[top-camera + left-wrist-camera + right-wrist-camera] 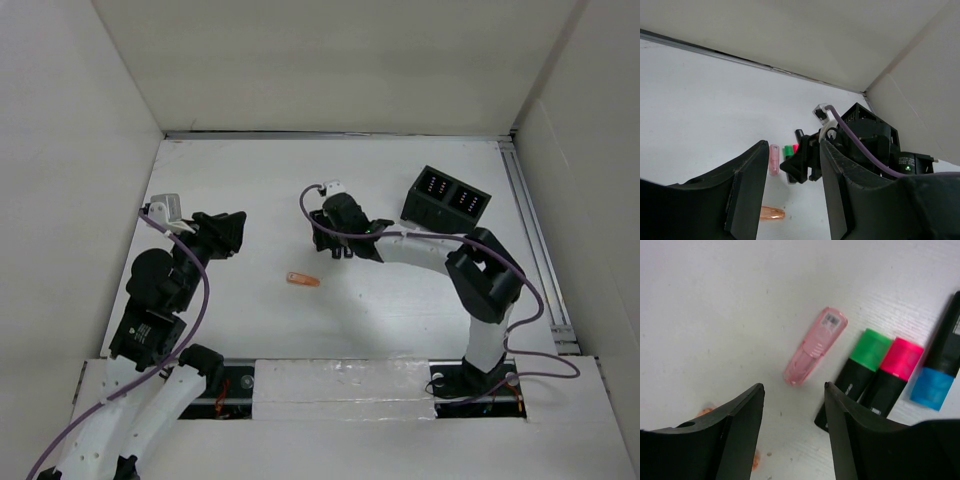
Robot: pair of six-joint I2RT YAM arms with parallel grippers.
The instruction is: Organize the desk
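Observation:
The white desk [250, 180] holds a group of pens under my right gripper [333, 245]. In the right wrist view a pink translucent highlighter [815, 346] lies just beyond the open, empty jaws of the right gripper [793, 387]. Beside it lie a green-capped marker [862, 367], a pink-capped marker [896, 371] and a blue-capped marker [939, 367], side by side. An orange translucent highlighter [302, 281] lies alone on the desk between the arms. My left gripper [232, 236] is open and empty, raised at the left and facing the right gripper [802, 162]. Its jaws [794, 150] frame the pink highlighter [774, 159].
A black two-compartment box [446, 197] stands at the back right, behind the right arm. White wall panels enclose the desk, with a metal rail [535, 240] along the right edge. The orange highlighter also shows in the left wrist view [771, 214].

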